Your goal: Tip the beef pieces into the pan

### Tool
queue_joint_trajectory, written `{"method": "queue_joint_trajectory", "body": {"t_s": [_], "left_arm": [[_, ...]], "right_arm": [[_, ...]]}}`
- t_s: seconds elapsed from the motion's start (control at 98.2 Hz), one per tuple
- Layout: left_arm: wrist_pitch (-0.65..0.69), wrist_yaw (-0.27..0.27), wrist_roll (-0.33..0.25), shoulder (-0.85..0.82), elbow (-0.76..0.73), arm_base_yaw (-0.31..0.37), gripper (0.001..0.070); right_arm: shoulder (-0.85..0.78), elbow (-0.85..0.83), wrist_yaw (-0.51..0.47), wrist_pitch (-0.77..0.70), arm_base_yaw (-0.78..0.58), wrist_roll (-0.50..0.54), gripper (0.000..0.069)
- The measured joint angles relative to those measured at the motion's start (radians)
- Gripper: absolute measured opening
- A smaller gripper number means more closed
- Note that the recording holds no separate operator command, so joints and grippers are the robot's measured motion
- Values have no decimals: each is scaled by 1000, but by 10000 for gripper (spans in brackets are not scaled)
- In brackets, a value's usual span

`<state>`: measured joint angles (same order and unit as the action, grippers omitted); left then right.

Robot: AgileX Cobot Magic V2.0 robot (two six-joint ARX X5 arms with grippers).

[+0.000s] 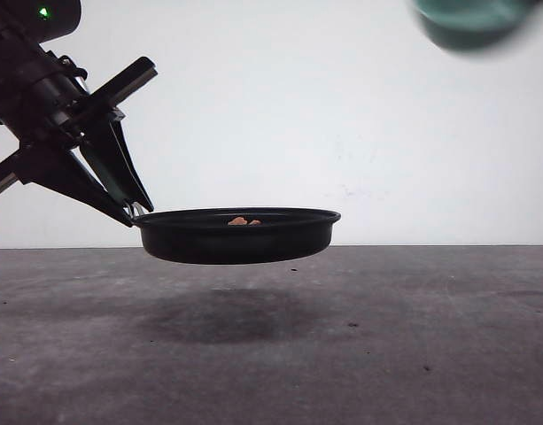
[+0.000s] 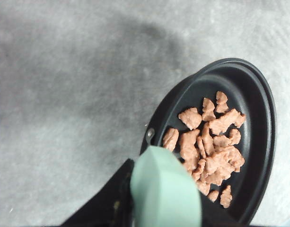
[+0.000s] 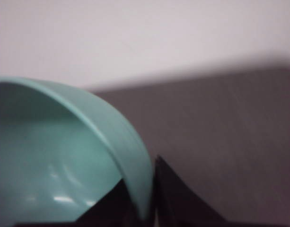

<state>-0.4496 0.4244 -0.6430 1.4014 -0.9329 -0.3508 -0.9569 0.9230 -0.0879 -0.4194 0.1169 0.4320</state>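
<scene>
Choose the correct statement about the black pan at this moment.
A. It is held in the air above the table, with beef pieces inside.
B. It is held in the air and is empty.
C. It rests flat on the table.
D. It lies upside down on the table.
A. In the front view the pan hangs above its shadow on the table, gripped by the left gripper, and the beef pieces lie in it.

Pan [image 2: 258, 90]: smooth black, faint sheen; its handle [image 2: 166, 194] matt mint plastic. Beef pieces [image 2: 208, 142] rough, dull. Table [image 1: 430, 336] below pan matt, speckled grey. Bowl [image 3: 55, 165] glossy teal.
</scene>
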Motion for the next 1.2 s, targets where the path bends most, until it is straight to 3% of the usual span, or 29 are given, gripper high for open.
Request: {"method": "queue_joint_trajectory", "body": {"t_s": [0.132, 0.254, 0.835, 0.906, 1.018, 1.069, 1.201], "left_arm": [[12, -2, 0, 0, 0, 0, 61], [33, -8, 1, 0, 0, 0, 61], [4, -6, 14, 0, 0, 0, 61], [2, -6, 21, 0, 0, 0, 61], [2, -6, 23, 0, 0, 0, 61], [2, -6, 23, 0, 0, 0, 61], [3, -6, 26, 0, 0, 0, 61]], "right_arm": [[-92, -32, 242, -188, -301, 26, 21], [-157, -77, 348, -243, -424, -3, 21], [-302, -213, 329, -203, -423, -100, 27], [-302, -213, 316, -193, -422, -111, 109], [-302, -213, 309, -189, -422, -114, 387], [-302, -213, 321, -185, -422, -114, 481], [-280, -197, 326, -192, -421, -114, 554]]}}
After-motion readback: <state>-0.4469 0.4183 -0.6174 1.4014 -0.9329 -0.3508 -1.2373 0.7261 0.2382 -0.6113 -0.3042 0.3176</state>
